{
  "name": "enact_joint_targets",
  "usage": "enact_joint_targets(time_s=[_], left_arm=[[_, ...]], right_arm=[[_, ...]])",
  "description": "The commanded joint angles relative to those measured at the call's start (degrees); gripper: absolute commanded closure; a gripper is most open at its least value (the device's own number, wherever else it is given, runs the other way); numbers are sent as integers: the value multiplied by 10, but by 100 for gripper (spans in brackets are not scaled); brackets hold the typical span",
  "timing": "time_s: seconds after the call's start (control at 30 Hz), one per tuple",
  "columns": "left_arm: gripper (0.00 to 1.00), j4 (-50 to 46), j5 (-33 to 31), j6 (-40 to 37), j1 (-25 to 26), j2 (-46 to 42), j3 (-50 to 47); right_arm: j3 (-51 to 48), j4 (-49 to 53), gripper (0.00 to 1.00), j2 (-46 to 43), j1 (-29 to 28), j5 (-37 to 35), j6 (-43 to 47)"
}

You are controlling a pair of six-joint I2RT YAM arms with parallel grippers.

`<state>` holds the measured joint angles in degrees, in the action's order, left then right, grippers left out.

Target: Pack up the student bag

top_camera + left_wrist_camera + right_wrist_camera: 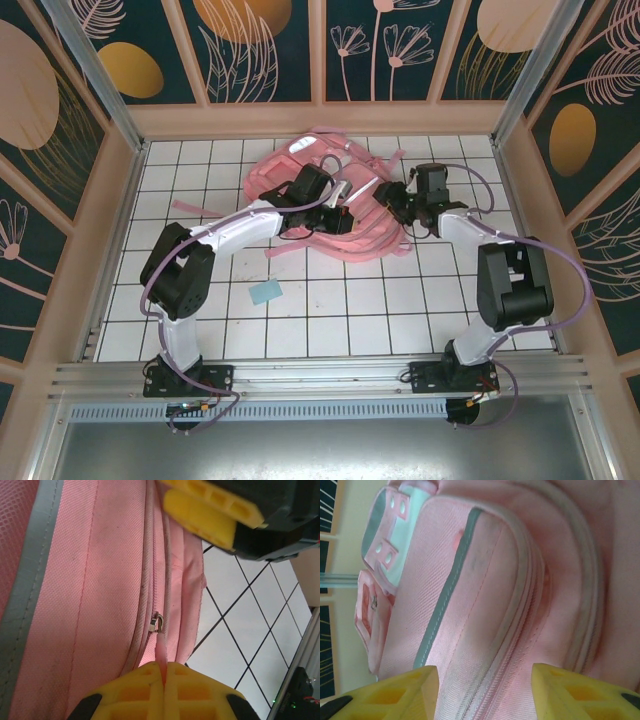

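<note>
A small pale blue slip (266,292) lies on the white tiled table (330,320), near and to the left of the pink backpack (285,170). The backpack lies flat on the far part of the table. The left gripper (342,212) reaches over the backpack's middle, its yellow fingers (135,690) pinched together on the pink zip pull (160,652). At the backpack's right edge is the right gripper (398,207), its fingers (395,695) partway apart and holding nothing. A zip seam (485,680) shows between them.

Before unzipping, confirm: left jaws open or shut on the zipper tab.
Shut: the left jaws meet, pinching the pink zipper tab between them.
</note>
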<state>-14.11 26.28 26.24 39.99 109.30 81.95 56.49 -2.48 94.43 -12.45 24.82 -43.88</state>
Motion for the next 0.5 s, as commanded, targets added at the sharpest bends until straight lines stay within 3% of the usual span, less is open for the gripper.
enact_joint_targets(time_s=[0.0,0.07,0.1,0.17,0.2,0.33,0.47], left_arm=[[100,32,28,8,2,-27,9],[100,36,28,11,4,-32,-2],[100,38,27,12,4,-33,-6],[100,37,18,13,4,-35,-15],[100,31,5,11,4,-36,-17],[100,-31,-85,-7,-6,-37,-27],[100,-50,-105,-6,-37,-53,-74]], right_arm=[[15,-50,48,35,-12,27,-22],[34,-62,52,56,-18,37,-24],[38,-71,62,62,-19,41,-28],[41,-81,95,67,-17,38,-32],[41,-80,100,66,-13,32,-29],[19,-76,100,34,11,-11,-20],[13,-64,100,11,35,-28,-6]])
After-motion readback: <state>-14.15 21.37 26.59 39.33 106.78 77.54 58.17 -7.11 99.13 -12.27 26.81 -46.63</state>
